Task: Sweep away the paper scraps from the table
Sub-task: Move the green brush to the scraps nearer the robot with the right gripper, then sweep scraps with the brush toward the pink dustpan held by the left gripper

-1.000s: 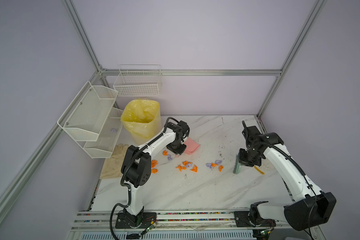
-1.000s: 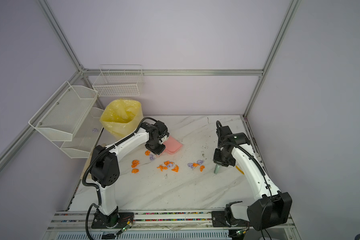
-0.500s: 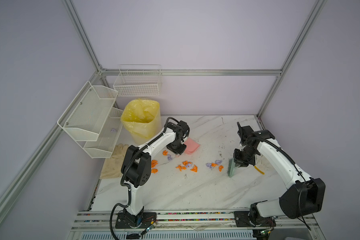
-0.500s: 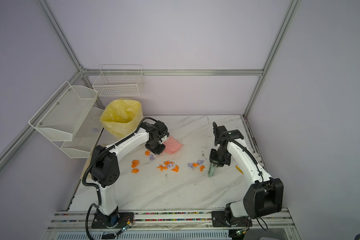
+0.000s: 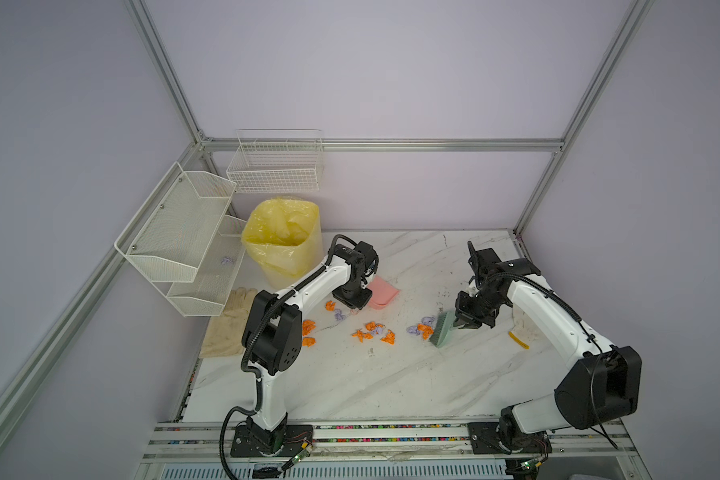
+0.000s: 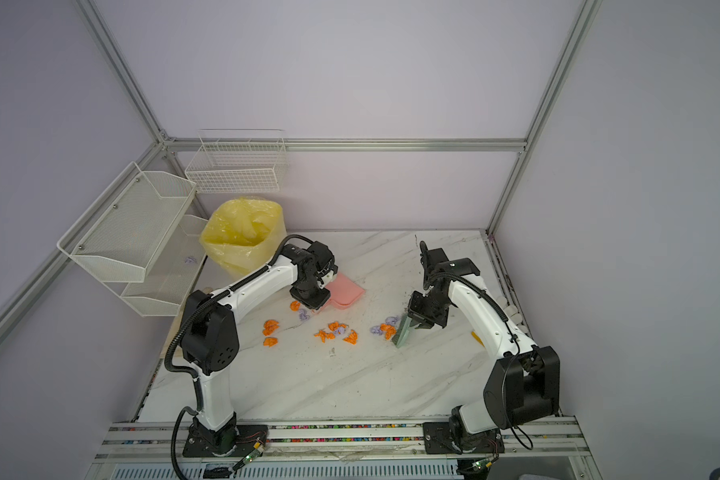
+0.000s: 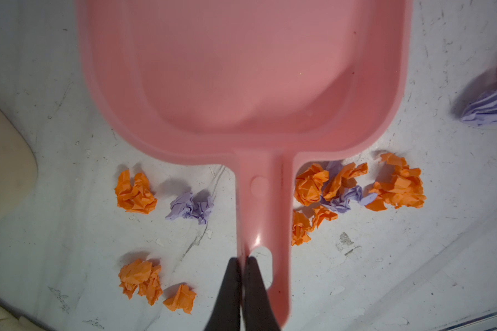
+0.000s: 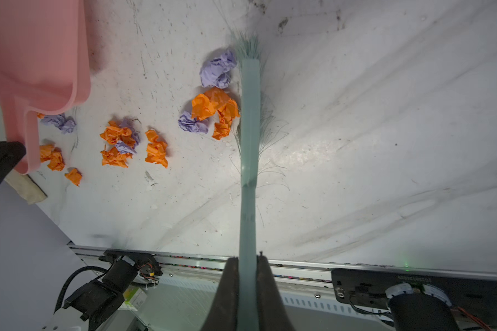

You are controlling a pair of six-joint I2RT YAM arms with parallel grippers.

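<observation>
Orange and lilac paper scraps (image 5: 375, 330) lie scattered across the middle of the marble table (image 5: 350, 386). My left gripper (image 7: 244, 259) is shut on the handle edge of a pink dustpan (image 7: 247, 71), which lies just behind the scraps (image 7: 135, 190) in both top views (image 6: 346, 293). My right gripper (image 8: 248, 259) is shut on the handle of a green brush (image 8: 250, 114). The brush head (image 5: 443, 330) rests on the table against the rightmost cluster of scraps (image 8: 215, 106).
A yellow-lined bin (image 5: 285, 241) stands at the back left, below white wire racks (image 5: 184, 232). A beige glove (image 5: 229, 324) lies at the table's left edge. A thin yellow strip (image 5: 518, 338) lies right of the brush.
My right arm has carried the brush leftward until its head met the right-hand cluster of scraps. The left arm and the dustpan have stayed still.
</observation>
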